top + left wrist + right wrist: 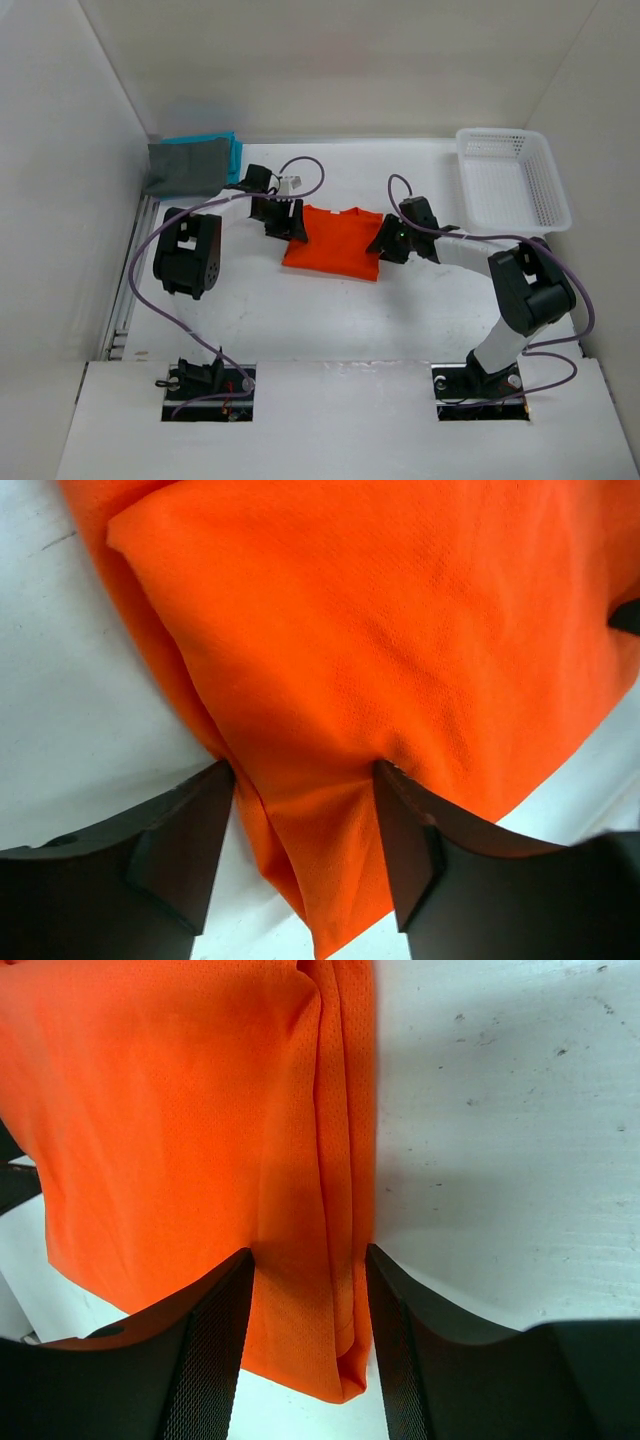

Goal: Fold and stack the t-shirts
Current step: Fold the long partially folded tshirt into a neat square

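Top external view: orange shirt lies mid-table, already folded down to a compact rectangle, neckline toward the back wall. Left gripper is at its left edge and right gripper at its right edge.

Left wrist view: left gripper has its jaws at a moderate gap, with a corner of the orange shirt running between them. No pinch is visible.

Right wrist view: right gripper is likewise set at a narrowish gap, straddling the layered fold edge of the orange shirt, not visibly clamped.

Progress (judgement):
- Back-left corner holds a pile, with a folded dark grey shirt on top of a teal shirt, of which only an edge shows
- Whether anything lies beneath the teal one cannot be told
- Orange shirt looks near the end of its folding; perhaps one more fold, then carrying it to the pile
- Late stage overall

Containers: white mesh basket sits at the back right, well apart from the shirts, with nothing visible inside
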`<state>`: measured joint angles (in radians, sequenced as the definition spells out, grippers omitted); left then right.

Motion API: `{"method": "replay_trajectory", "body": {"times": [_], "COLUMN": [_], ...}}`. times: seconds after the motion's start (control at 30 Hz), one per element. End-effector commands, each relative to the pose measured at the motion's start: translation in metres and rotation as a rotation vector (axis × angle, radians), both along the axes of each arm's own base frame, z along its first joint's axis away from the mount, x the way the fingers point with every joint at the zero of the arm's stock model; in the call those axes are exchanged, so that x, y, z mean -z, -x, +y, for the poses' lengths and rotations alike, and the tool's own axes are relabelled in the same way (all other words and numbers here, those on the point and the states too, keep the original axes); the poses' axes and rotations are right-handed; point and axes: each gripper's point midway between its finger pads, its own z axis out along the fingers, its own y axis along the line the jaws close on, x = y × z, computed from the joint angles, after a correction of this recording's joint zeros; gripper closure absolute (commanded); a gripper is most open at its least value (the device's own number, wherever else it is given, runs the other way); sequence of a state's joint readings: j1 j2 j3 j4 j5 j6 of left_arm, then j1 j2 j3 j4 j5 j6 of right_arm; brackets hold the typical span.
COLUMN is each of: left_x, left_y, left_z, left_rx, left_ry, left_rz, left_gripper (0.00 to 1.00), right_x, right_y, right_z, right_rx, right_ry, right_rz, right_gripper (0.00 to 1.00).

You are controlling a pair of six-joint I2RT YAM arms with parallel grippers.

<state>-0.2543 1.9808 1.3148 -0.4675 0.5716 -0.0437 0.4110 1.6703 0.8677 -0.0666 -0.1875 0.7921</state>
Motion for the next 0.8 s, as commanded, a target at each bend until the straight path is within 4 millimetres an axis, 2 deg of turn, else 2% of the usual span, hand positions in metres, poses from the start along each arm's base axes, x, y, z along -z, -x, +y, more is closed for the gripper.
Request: {"method": "replay_trajectory", "body": {"times": [0.0, 0.17, 0.23, 0.27, 0.37, 0.4, 0.43, 0.57, 0.77], "left_x": [0.033, 0.051, 0.059, 0.062, 0.064, 0.061, 0.054, 0.011, -0.025], "left_y": [0.025, 0.039, 0.044, 0.045, 0.042, 0.041, 0.038, 0.017, -0.014], "left_z": [0.004, -0.004, -0.007, -0.007, -0.011, -0.012, -0.013, -0.011, 0.039], "left_rx": [-0.04, -0.014, 0.002, 0.002, -0.003, -0.003, -0.004, -0.019, -0.088], "left_ry": [0.012, -0.01, -0.026, -0.031, -0.014, 0.002, 0.025, 0.095, -0.088], "left_rz": [0.186, 0.269, 0.298, 0.307, 0.324, 0.325, 0.321, 0.216, -0.049], "left_gripper": [0.46, 0.54, 0.61, 0.66, 0.89, 0.97, 1.0, 1.0, 1.0], "right_x": [-0.011, -0.013, -0.015, -0.017, -0.017, -0.018, -0.018, -0.022, -0.037], "right_y": [-0.008, -0.007, -0.008, -0.008, -0.007, -0.007, -0.006, -0.002, 0.003], "right_z": [0.009, 0.01, 0.011, 0.011, 0.01, 0.01, 0.011, 0.01, -0.004], "right_rx": [-0.005, -0.007, -0.007, -0.007, -0.004, -0.002, -0.002, -0.005, 0.02], "right_ry": [-0.033, -0.035, -0.037, -0.039, -0.042, -0.043, -0.044, -0.049, -0.056], "right_rz": [-0.045, -0.047, -0.052, -0.055, -0.056, -0.057, -0.056, -0.066, -0.1], "right_gripper": [0.47, 0.48, 0.48, 0.48, 0.48, 0.48, 0.48, 0.47, 0.47]}}
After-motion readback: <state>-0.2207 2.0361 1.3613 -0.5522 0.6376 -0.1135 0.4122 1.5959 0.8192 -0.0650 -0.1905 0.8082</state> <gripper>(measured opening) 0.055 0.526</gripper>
